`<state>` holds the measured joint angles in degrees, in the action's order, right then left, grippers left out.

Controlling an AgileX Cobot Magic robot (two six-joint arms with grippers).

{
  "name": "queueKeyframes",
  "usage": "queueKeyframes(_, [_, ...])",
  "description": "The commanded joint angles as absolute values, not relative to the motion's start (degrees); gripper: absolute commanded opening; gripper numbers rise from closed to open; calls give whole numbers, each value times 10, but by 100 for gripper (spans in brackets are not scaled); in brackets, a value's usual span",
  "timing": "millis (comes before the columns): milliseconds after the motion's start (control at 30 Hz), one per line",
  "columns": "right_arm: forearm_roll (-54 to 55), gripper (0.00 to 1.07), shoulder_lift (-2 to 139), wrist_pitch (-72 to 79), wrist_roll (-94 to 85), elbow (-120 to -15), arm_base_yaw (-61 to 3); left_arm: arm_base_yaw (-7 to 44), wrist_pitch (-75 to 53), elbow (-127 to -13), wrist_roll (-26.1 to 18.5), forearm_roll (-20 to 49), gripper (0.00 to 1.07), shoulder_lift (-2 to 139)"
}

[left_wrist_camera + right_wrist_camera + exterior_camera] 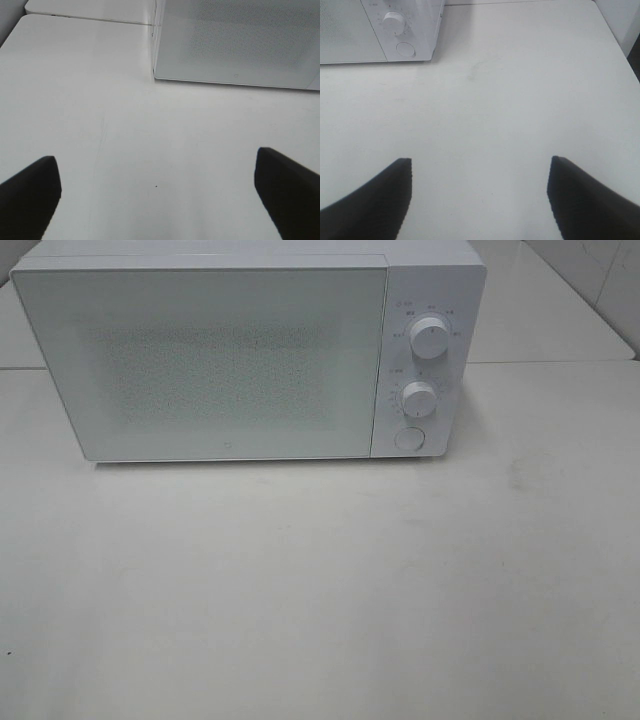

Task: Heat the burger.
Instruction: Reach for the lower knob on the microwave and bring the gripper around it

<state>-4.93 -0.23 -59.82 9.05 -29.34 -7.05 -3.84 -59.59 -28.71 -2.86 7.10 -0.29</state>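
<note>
The burger is out of view in every frame. A white microwave (pixel 240 350) stands at the back of the white table (pixel 320 590) with its door shut. Its front lower corner shows in the left wrist view, microwave (pixel 235 45). Its control panel, with a knob and a round button, shows in the right wrist view, microwave (pixel 400 30). My left gripper (pixel 157 192) hovers open over bare table in front of the door, nothing between its dark fingers. My right gripper (pixel 480 197) is open too, over bare table in front of the control panel. Neither arm appears in the exterior high view.
The microwave panel carries two knobs, upper knob (pixel 429 336) and lower knob (pixel 419 398), and a round button (pixel 408 439). A second white table (pixel 560 310) adjoins behind. The table edge (pixel 615 45) runs close on the right side.
</note>
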Motion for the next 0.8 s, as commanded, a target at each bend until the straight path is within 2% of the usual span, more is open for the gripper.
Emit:
queueKeyframes(33, [-53,74,-17,-595,94,-293,-69,-41,-594,-284,-22,71,98,-17])
queueKeyframes(800, [-53,74,-17,-595,94,-293,-69,-41,-594,-284,-24,77,98,-17])
